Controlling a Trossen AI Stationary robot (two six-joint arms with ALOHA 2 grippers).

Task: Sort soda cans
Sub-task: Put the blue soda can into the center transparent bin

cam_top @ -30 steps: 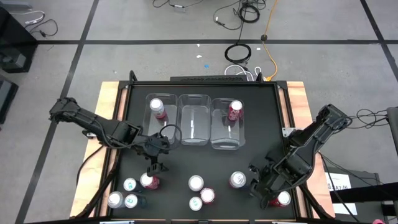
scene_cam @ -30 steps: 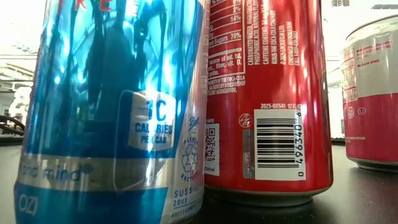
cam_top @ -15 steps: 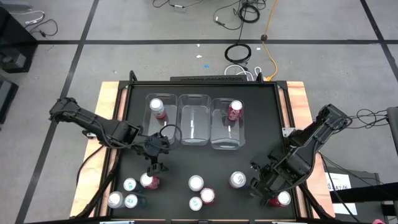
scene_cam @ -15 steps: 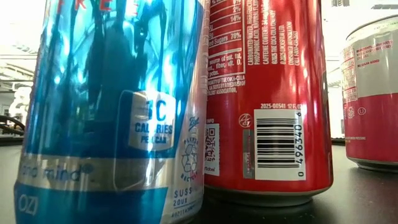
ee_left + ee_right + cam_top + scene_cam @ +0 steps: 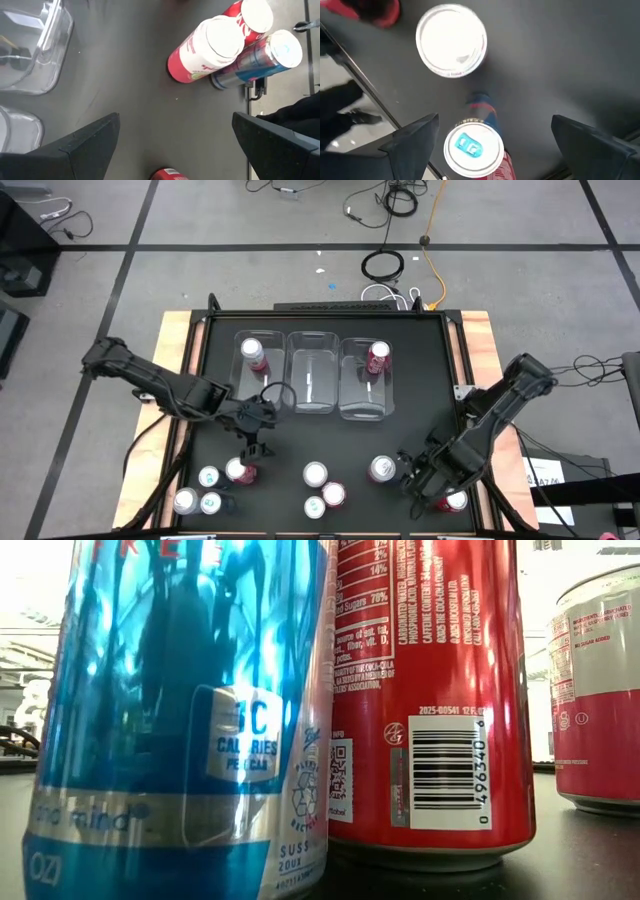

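Sorting barely begun, by the look of it. High view: three clear bins in a row at upper centre of the black table. Left bin holding one maroon can, right bin one red can, middle bin without any. Remaining soda cans strung along the lower edge of the frame: a cluster at lower left, a group at lower centre, two more at lower right.

Left gripper poised just above the pinkish-red can at lower left, fingers wide apart, nothing held. Right gripper at lower right, just beside a red can, fingers likewise spread and empty; another can partly hidden under that arm.

Step in hand, as judged: approach for a pick on the right, left arm nearly still. Next move calls for centring the spread fingers over one can, descending, closing on its body, then carrying to the bin matching its colour. Neighbouring cans close by on the left; some risk of a knock.

Left wrist view: dark fingers apart, with three cans ahead, pink, red and silver-blue, leaning together in perspective; colours plain here, unlike from above. Right wrist view: two silver tops only, one with a blue tab. Low view: blocked by a silver-blue can and red can standing touching; no grippers visible.
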